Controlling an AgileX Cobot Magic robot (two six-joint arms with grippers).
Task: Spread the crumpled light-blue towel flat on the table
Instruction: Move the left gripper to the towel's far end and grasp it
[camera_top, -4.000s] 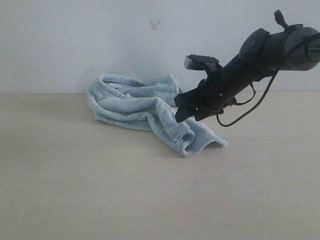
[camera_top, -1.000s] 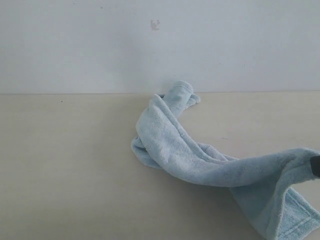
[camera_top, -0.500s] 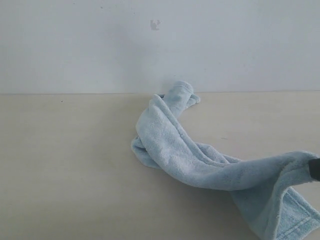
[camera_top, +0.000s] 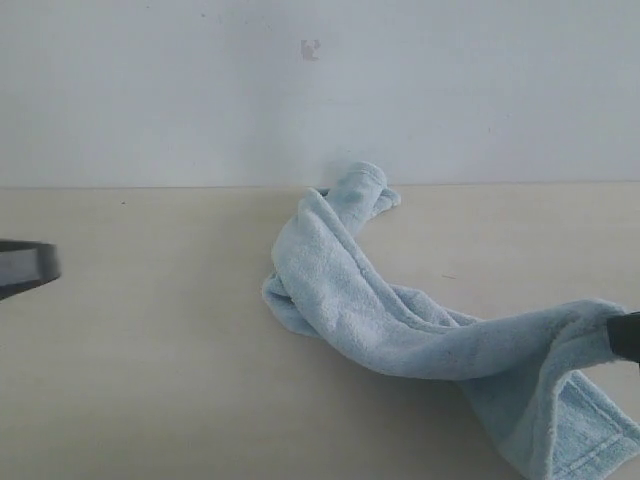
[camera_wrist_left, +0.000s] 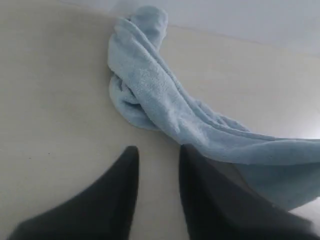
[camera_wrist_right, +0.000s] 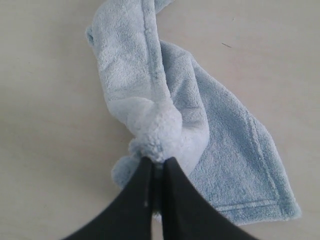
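The light-blue towel lies twisted like a rope on the beige table, running from the back middle toward the right edge. There my right gripper holds one end lifted, and a hemmed flap hangs below it. The right wrist view shows that gripper shut on a bunched fold of the towel. My left gripper is just in view at the left edge, well away from the cloth. In the left wrist view it is open and empty above the table, with the towel ahead of it.
A plain pale wall rises behind the table's far edge, and the towel's far end rests against that edge. Bare tabletop stretches between my left gripper and the towel.
My left gripper has come into the exterior view at the left edge. My right gripper has closed on the towel, lifted one end and drawn it toward the right.
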